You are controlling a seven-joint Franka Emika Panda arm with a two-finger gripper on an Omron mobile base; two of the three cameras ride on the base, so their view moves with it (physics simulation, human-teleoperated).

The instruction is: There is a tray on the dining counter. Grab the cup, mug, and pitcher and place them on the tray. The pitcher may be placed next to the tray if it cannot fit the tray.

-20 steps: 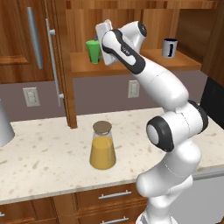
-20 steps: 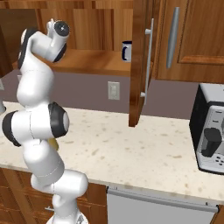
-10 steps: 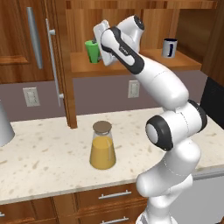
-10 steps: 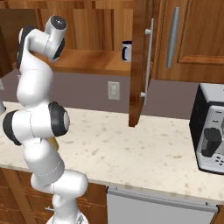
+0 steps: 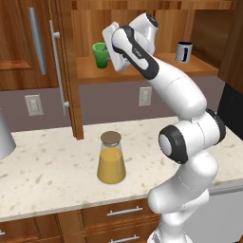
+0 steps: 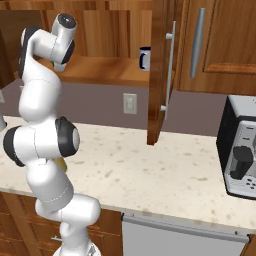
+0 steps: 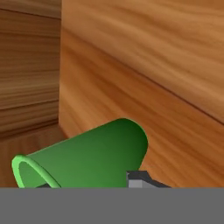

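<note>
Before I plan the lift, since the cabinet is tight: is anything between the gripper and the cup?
Nothing visible is. The gripper is already at the green cup on the cabinet shelf; in the hand view the cup lies right against a fingertip. The mug stands well off to the side.

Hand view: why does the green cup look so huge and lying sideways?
Hand view: the camera sits right against the cup and is rolled, so it looms and seems tipped. Left base view: the same cup stands small and upright on the shelf.
</note>
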